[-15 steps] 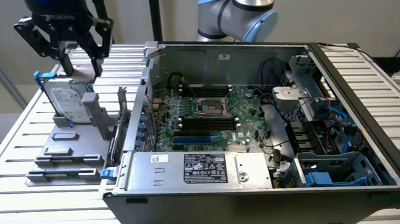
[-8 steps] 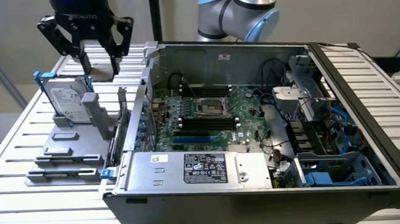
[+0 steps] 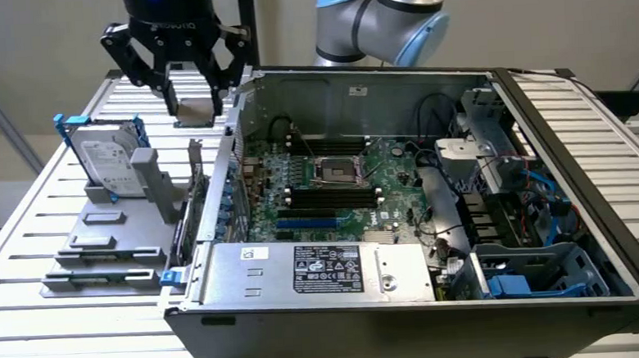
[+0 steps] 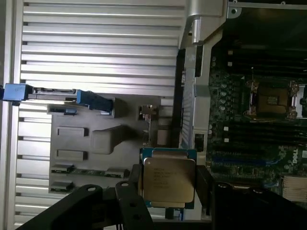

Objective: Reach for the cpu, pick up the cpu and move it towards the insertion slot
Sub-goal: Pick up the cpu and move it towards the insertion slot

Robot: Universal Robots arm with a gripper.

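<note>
At the exterior view's left, a grey moulded holder tray lies on the slatted metal table. An upright silver hard drive in a blue frame stands in it, with flat dark parts in its lower pockets. Above the tray's far end hangs the black claw gripper, closed on the cpu, a small flat square chip with a silver-grey top and pale edge. It is held clear of the tray, just outside the case wall. To the right the open dark computer case holds a green motherboard. The insertion slot, a square silvery-framed socket, sits uncovered above long black memory slots. Cables crowd the right side, where details blur.
</note>
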